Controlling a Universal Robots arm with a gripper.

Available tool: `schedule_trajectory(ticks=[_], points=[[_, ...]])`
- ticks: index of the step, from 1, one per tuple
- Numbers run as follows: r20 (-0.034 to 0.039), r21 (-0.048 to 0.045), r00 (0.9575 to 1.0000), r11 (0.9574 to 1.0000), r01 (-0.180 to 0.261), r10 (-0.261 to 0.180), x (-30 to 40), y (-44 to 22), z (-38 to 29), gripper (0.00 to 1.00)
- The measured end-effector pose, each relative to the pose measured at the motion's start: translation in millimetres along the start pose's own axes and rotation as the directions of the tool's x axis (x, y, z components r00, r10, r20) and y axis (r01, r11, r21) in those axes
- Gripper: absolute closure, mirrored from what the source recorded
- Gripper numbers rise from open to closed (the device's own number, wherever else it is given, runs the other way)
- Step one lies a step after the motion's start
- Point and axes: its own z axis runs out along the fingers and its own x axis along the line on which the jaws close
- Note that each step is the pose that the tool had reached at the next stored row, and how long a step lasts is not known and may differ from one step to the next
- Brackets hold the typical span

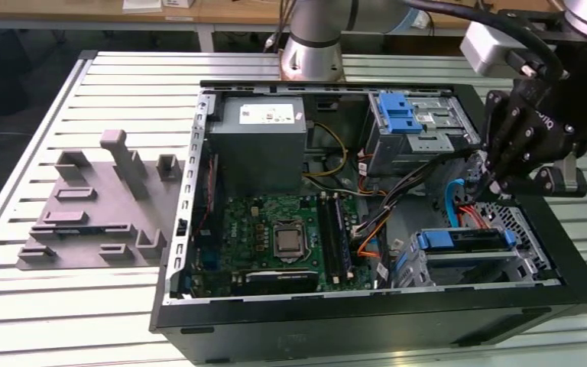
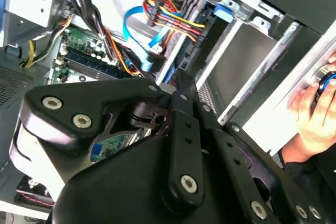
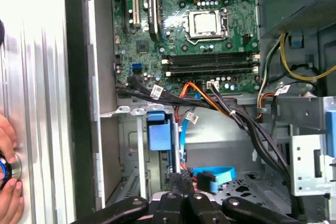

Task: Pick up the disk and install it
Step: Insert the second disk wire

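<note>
**Gripper over the drive cage, fingers together**

The gripper (image 1: 489,183) hangs above the lower drive cage (image 1: 523,229), its jaws closed on nothing. The disk (image 1: 467,257) is, I think, the grey slab under the blue latch (image 1: 462,239), but I am not sure. It should be stiff, rather heavy and sensitive to shock, so its side rails are the best hold. A person's hand (image 2: 315,111) rests outside the case.

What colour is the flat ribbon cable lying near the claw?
Light blue; the flat ribbon cable shows best in the first wrist view, just past the claw.

We see a ribbed aluminium worktop (image 1: 89,306) under even light. Beyond its far edge stands a wooden desk (image 1: 212,11) above dark floor (image 1: 18,69).
</note>
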Motion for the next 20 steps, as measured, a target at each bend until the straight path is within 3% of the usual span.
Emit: schedule_trajectory(ticks=[4,7,13,17,18,20], points=[[-0.0016,0.0001,1.0000,1.0000,0.000,0.000,-9.6,1.4,-0.7,0.89],[-0.0071,0.0006,1.0000,1.0000,0.000,0.000,-16.2,2.1,-2.9,0.89],[-0.0271,0.0022,0.9996,1.0000,0.000,0.000,-23.7,2.8,-3.8,0.89],[-0.0278,0.0023,0.9996,1.0000,0.000,0.000,-28.5,3.2,-2.7,0.89],[-0.0277,0.0022,0.9996,1.0000,0.000,0.000,-29.1,3.2,-2.0,0.83],[-0.0278,0.0023,0.9996,1.0000,0.000,0.000,-29.9,3.2,-0.3,0.83]])
